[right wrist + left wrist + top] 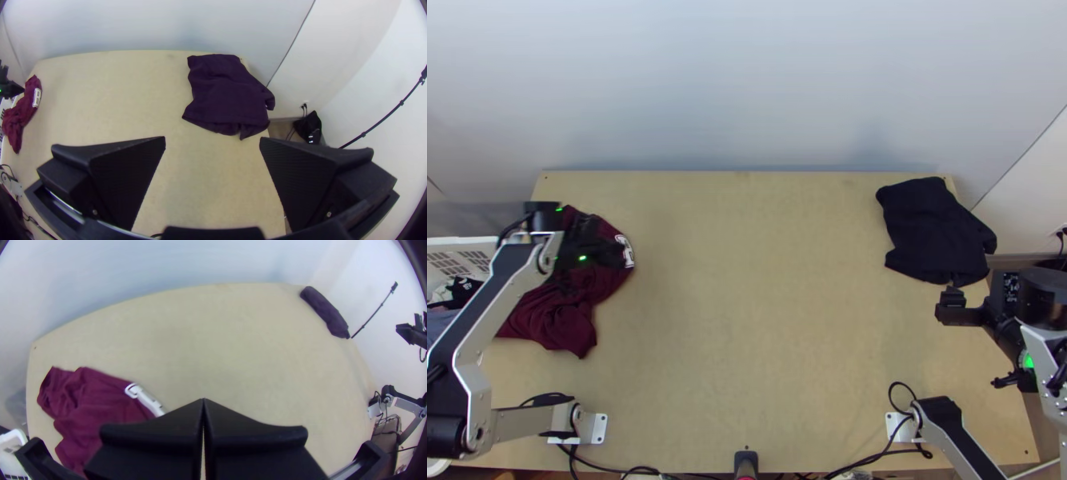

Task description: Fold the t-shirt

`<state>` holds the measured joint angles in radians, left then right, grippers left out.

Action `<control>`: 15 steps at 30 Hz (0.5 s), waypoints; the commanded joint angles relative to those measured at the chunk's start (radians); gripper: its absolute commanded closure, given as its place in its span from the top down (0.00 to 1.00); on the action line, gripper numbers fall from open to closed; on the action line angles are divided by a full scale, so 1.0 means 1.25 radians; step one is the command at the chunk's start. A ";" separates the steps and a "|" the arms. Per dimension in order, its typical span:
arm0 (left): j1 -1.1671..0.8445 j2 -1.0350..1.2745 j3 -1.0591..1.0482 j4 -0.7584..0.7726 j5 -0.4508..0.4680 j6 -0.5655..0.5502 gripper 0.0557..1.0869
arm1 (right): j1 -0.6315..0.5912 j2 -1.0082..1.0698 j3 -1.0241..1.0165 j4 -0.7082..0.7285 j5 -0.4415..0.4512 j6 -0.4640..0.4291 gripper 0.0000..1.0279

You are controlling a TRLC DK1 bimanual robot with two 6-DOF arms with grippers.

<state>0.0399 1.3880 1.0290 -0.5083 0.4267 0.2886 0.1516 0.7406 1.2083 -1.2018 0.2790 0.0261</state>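
Observation:
In the top view my left gripper (613, 253) is over a maroon t-shirt (569, 314), which lies bunched at the table's left side with white print. My right gripper (952, 307) is just on the near side of a black garment (935, 232), which lies in a compact, uneven shape at the back right. In the left wrist view the left gripper (203, 405) is shut with nothing seen between its fingers, and the maroon t-shirt (95, 400) lies beside them. In the right wrist view the right gripper (212, 144) stands wide open, apart from the dark garment (227, 95).
A white basket (463, 242) holding other clothes stands at the left edge of the wooden table (755, 320). Cables run along the near edge between the arm bases. Bare table lies between the two garments.

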 commanded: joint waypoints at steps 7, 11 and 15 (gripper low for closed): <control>-0.026 -0.029 0.030 -0.096 -0.123 0.113 0.93 | -0.001 -0.023 -0.023 -0.009 -0.001 0.005 0.96; 0.075 -0.002 0.022 -0.106 -0.174 0.222 0.94 | 0.001 -0.021 -0.032 0.002 -0.001 0.005 0.96; 0.153 0.060 0.021 -0.096 -0.224 0.308 0.93 | 0.005 -0.008 -0.024 0.010 -0.001 0.004 0.96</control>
<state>0.0883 1.3872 1.0622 -0.6250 0.2375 0.5175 0.1524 0.7189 1.1778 -1.2049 0.2768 0.0307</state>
